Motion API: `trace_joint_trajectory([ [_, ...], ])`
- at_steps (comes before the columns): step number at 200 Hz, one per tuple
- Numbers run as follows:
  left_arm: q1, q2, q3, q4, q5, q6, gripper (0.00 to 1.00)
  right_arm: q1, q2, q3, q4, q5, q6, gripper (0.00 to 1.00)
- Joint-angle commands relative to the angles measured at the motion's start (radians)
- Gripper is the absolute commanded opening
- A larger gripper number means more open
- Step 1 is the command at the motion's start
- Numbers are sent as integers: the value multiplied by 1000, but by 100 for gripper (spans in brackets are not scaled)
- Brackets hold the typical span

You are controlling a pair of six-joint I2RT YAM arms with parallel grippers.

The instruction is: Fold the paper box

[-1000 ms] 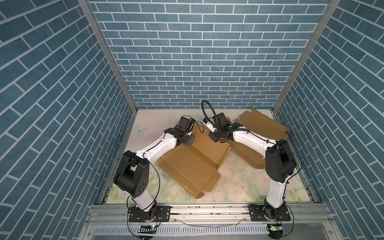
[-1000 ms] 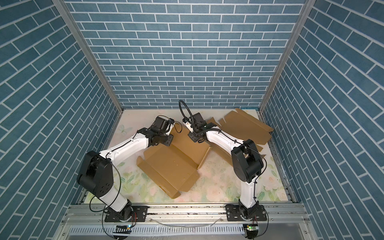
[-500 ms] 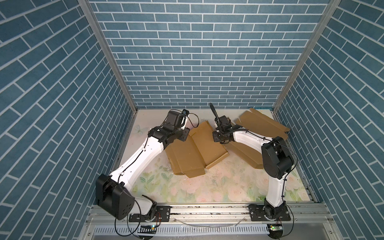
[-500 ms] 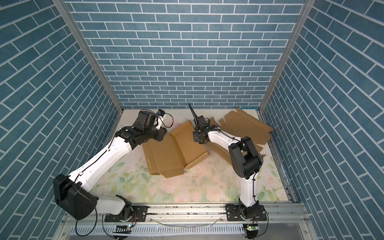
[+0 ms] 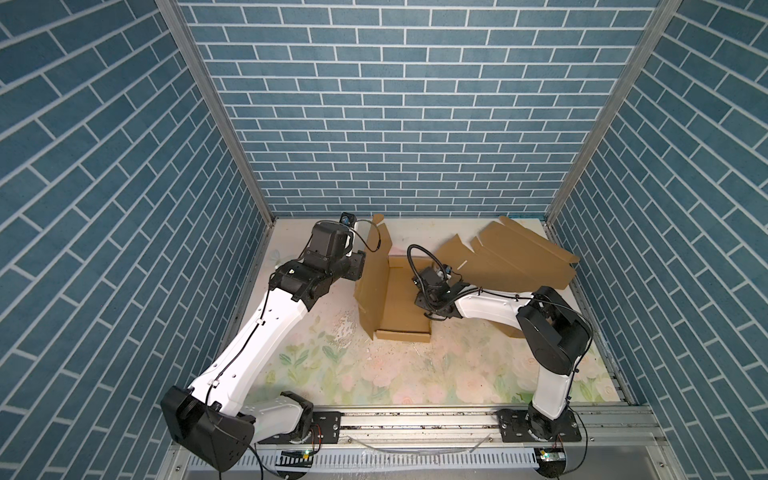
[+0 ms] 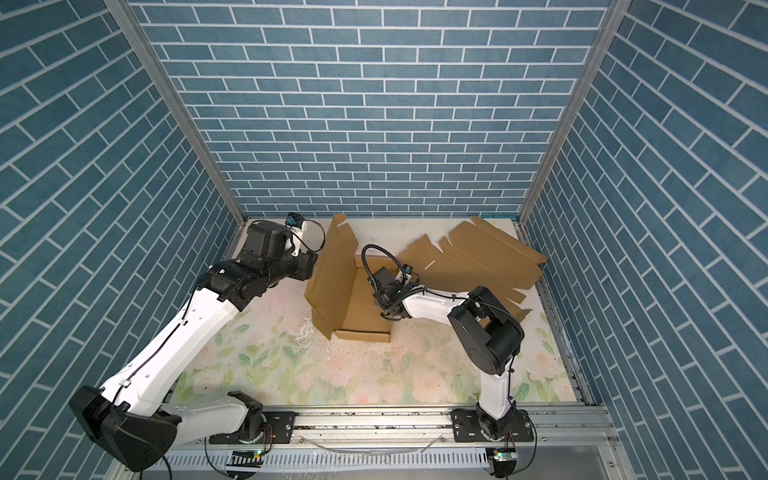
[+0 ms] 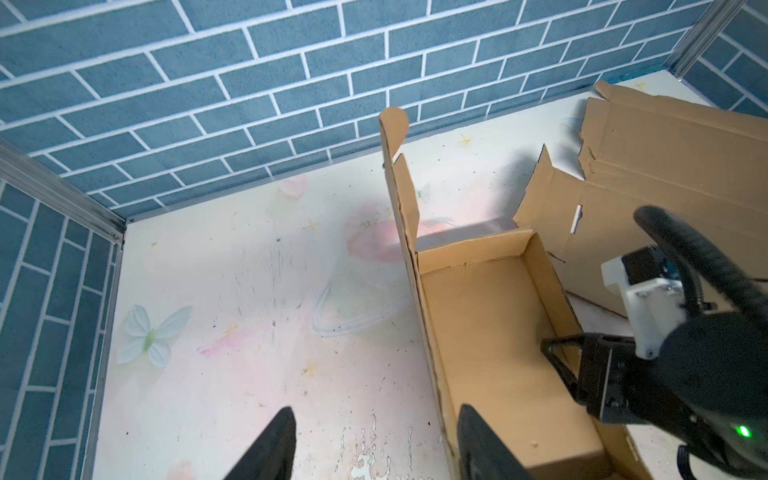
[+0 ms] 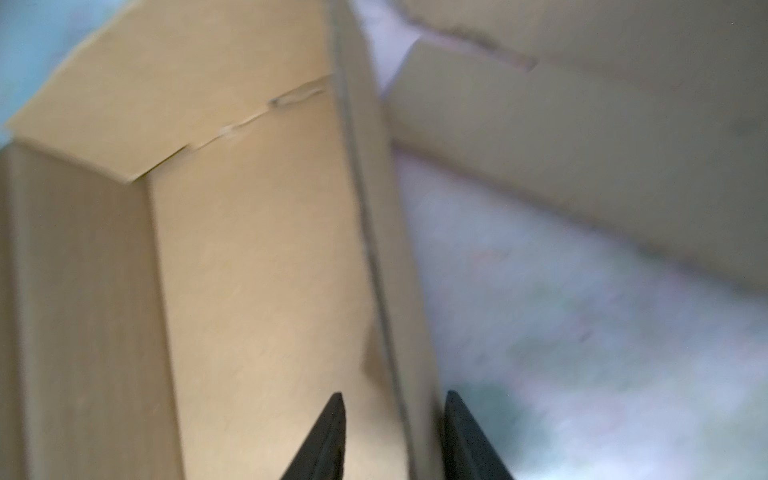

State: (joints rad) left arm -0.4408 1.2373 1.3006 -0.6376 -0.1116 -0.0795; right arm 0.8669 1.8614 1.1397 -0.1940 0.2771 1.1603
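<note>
- In both top views we record one brown corrugated cardboard box [image 5: 401,301] [image 6: 365,303], half folded. It sits on the floral-print table [image 5: 395,374] toward the back centre, between the two arms. Its base lies flat, with low walls at front and back and one tall panel upright on its left side. A flat brown cardboard sheet [image 5: 519,257] lies just beside it, to the back right.
- In the left wrist view we note the left gripper [image 7: 374,446] with fingers spread wide. The tall panel's edge runs between them, nearer one finger, unpinched.
- In the blurred right wrist view we note the right gripper [image 8: 395,440], parted and astride a low box wall, with a gap showing on one side.
</note>
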Motion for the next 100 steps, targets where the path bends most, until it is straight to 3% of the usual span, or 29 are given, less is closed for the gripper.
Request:
trace_joint_trajectory([
  [1,11,-33,-3,-35,-16,-26,64,36,-76,-51,35,9,123,46],
  [24,14,-47,17,-57,-20,-25,67,22,-160,-118,47,-59,11,51],
  [40,19,-53,31,-72,-12,-22,68,10,-227,-133,16,-88,-146,53],
  [70,44,-87,41,-108,11,-21,68,-68,-299,-116,-35,-250,-547,55],
  [100,85,-144,19,-130,70,-33,68,-191,-256,31,-194,-359,-890,58],
])
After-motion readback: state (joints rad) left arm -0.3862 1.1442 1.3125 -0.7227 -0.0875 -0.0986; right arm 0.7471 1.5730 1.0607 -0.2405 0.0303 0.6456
